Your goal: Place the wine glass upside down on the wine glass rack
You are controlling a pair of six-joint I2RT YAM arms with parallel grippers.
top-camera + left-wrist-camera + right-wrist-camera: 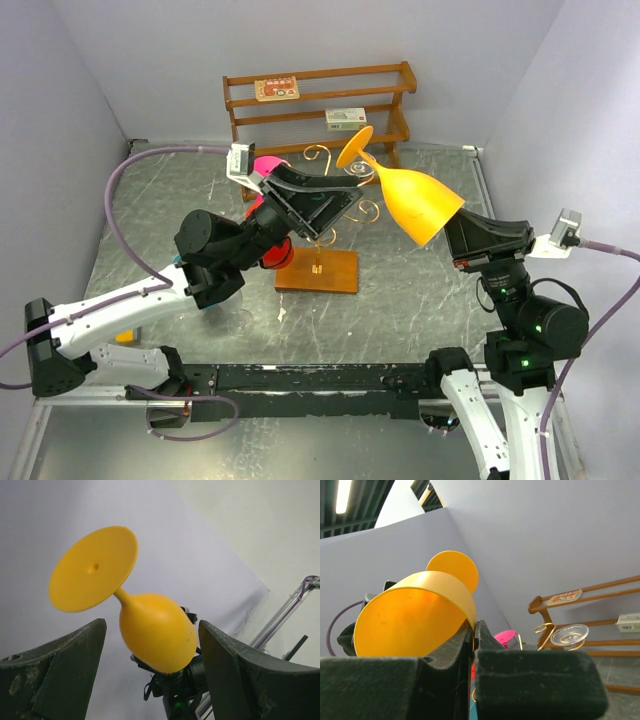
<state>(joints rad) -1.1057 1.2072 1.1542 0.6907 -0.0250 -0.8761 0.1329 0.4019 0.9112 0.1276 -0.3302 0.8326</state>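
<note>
An orange wine glass [415, 203] hangs in the air, tilted, foot [355, 147] towards the back left. My right gripper [455, 215] is shut on its rim; the right wrist view shows the fingers [473, 627] pinching the wall of the bowl [415, 615]. My left gripper [335, 200] is open and empty above the gold wire rack [330, 215], which stands on a wooden base [317, 270]. In the left wrist view the glass [155, 635] shows beyond the open gripper [152, 624], not touching it.
A pink glass [265, 165], a red glass [278, 255] and a clear glass [358, 172] are at the rack. A brown wooden shelf [320, 100] with two small boxes stands at the back. Walls close in the grey table [420, 290].
</note>
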